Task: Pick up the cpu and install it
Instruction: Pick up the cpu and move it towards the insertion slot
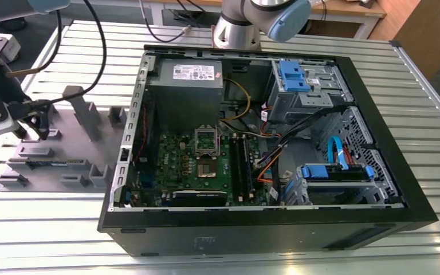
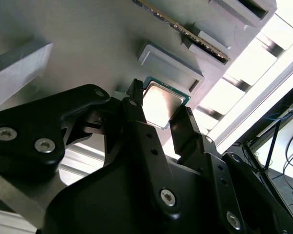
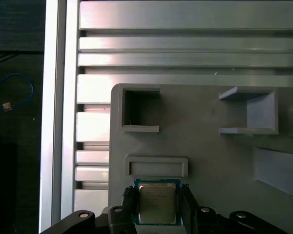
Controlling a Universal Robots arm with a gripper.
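A slatted aluminium counter (image 1: pixel 403 74) carries an open computer case (image 1: pixel 373 172) and, toward the counter's edge at the exterior view's left, a grey fixture plate (image 1: pixel 75 143) with raised blocks and pockets. The gripper (image 1: pixel 32 134) is low over that plate, well apart from the case.

In both wrist views the cpu (image 3: pixel 157 203) (image 2: pixel 161 102) lies flat on the plate with its pale metal top up, near one edge of the plate and just beside a low raised frame (image 3: pixel 156 165). The gripper (image 3: pixel 157 190) straddles it. The jaws have closed, one on each side of the chip, and grip its opposite edges.

The step in hand looks like the grasp itself. To do it well, the jaws should probably stay square on the two edges, so the chip is not pushed sideways or tipped on the plate. A light, centred hold seems wise, since the part is thin and could twist. Inside the case, the socket (image 1: pixel 208 140) on the green board (image 1: pixel 178 157) appears open.
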